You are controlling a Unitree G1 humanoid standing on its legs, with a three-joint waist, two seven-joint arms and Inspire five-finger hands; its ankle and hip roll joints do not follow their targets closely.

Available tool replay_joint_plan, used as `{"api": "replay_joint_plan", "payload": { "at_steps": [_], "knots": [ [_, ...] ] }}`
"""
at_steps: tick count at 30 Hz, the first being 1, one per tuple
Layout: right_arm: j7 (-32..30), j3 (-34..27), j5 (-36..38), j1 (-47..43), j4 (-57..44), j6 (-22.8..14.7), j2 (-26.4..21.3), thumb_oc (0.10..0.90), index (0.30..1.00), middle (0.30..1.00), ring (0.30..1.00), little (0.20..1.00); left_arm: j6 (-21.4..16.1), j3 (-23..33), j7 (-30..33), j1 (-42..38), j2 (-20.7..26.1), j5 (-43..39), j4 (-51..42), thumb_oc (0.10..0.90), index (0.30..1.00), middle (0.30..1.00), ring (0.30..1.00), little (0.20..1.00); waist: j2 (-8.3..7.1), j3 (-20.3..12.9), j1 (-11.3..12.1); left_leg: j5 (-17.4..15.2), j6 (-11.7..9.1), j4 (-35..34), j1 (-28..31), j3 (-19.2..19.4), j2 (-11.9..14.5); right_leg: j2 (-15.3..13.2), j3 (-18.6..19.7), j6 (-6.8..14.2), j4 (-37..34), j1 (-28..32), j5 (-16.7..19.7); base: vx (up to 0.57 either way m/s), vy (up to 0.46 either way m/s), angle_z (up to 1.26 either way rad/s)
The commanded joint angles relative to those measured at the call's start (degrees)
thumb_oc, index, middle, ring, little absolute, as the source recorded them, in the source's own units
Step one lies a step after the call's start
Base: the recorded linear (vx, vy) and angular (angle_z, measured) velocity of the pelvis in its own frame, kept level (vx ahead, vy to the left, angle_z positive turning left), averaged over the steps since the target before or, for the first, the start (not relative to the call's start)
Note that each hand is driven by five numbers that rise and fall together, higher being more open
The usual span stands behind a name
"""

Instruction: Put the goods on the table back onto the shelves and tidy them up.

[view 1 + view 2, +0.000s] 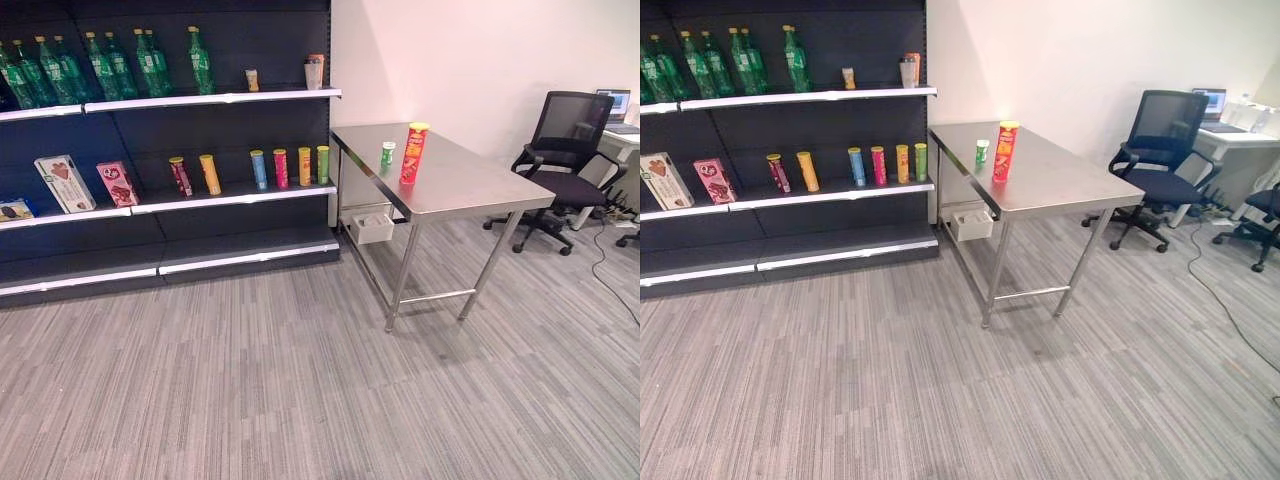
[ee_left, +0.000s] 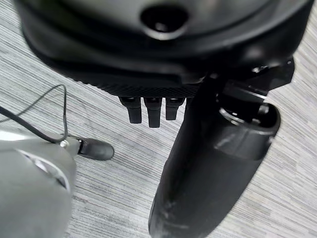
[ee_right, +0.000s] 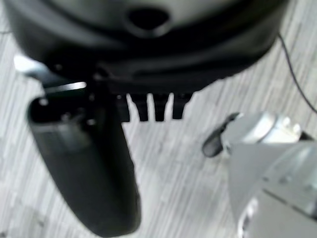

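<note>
From where the robot stands, well back on the grey striped carpet, the step in hand looks like the approach: 2 goods wait on the stainless steel counter point(image 1: 470, 185), a tall red tube-shaped snack can with a yellow lid point(image 1: 413, 153) and, just beside it on the shelf side, a short green-and-white can point(image 1: 387, 154). To do this well I would walk in toward the counter's near long edge, stop squarely facing the red can, and reach with the arm nearer it, taking the tall tube around its middle so it stays upright and does not knock the short can over. Its likely home is the middle white-edged shelf board point(image 1: 235, 198) of the dark shelving, where a row of similar coloured snack tubes point(image 1: 280, 168) already stands. The left hand point(image 2: 151, 110) hangs over the carpet with its fingers straight and relaxed, thumb out to the side, holding nothing. The right hand point(image 3: 154, 106) hangs the same way, fingers loose and empty, thumb apart.
</note>
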Motion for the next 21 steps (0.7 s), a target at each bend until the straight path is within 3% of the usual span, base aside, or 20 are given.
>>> {"api": "replay_joint_plan", "payload": {
  "at_steps": [1,21],
  "knots": [
    [-2.3,-3.2,-0.1,-5.1,7.9,-2.6,-1.2,0.800,0.900,0.900,0.900,0.900,-2.3,1.2,0.7,-2.4,0.3,-1.1,1.5,0.800,0.900,0.900,0.900,0.900,-1.96,-0.2,-0.6,-2.6,-4.4,-0.6,1.6,-0.8,4.4,-5.3,0.7,4.9,-9.6,1.6,13.0,0.00,0.000,0.00],
    [-3.5,5.4,-6.3,-5.6,9.1,-3.4,0.0,0.800,0.900,0.900,0.900,0.900,-3.3,-2.4,0.3,-3.1,-0.7,0.9,0.5,0.800,0.900,0.900,0.900,0.900,-1.78,0.5,0.5,-2.5,-4.6,-0.6,2.0,-1.8,4.7,-5.0,-0.1,4.4,-9.6,2.7,12.3,0.00,-0.003,0.01]
  ]
}}
